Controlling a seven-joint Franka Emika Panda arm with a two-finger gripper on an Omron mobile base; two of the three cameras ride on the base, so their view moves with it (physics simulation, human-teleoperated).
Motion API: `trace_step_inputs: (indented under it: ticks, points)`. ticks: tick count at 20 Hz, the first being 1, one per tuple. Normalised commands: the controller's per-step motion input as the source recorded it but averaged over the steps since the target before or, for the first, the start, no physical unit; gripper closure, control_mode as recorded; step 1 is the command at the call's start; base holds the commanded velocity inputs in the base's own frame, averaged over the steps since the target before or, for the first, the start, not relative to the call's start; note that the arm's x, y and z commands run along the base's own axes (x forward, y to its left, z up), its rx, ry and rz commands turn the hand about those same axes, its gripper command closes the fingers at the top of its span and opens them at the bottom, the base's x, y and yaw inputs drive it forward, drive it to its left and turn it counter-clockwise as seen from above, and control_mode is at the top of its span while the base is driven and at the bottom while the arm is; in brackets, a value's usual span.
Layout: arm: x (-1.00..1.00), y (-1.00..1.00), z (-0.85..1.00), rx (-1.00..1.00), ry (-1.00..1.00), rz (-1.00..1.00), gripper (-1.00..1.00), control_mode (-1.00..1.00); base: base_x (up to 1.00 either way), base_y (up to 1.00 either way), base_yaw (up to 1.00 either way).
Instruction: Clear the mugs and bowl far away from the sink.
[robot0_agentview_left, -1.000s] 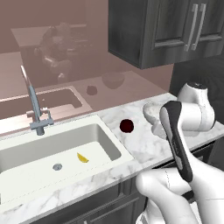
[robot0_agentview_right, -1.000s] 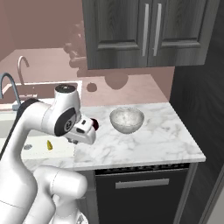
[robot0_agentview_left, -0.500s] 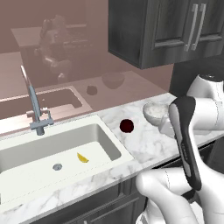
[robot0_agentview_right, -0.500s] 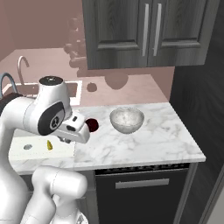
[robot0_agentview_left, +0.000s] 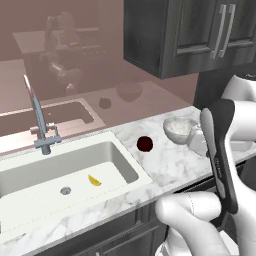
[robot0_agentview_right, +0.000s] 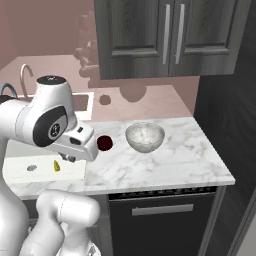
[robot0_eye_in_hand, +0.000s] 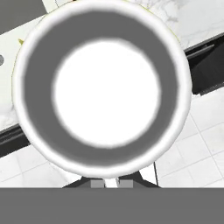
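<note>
mug (robot0_eye_in_hand: 101, 85) fills centre of my hand view, rim toward camera; gripper (robot0_eye_in_hand: 111, 183) pinched narrow on its lower edge, so I'm holding it | bowl (robot0_agentview_right: 144, 136) upright on marble counter (robot0_agentview_right: 185, 160), frame centre; dark red round thing (robot0_agentview_right: 104, 143) just left of it | sink (robot0_agentview_left: 60, 170) lower left of left base view; yellow scrap (robot0_agentview_left: 94, 180) beside drain (robot0_agentview_left: 65, 190)

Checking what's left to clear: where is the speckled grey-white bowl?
The speckled grey-white bowl sits on the marble counter, right of the small dark red item.
</note>
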Motion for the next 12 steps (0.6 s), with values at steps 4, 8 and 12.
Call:
trace_step_inputs:
  ticks: [4, 8, 12]
  points:
    - [-0.14, 0.04, 0.19, 0.00, 0.01, 0.00, 1.00, -1.00, 0.00, 0.00, 0.00]
    - [-0.25, 0.12, 0.05, -0.01, 0.00, 0.00, 1.00, -1.00, 0.00, 0.00, 0.00]
    - [-0.23, 0.19, 0.00, -0.03, 0.00, 0.01, 1.00, 1.00, -0.24, 0.00, -0.01]
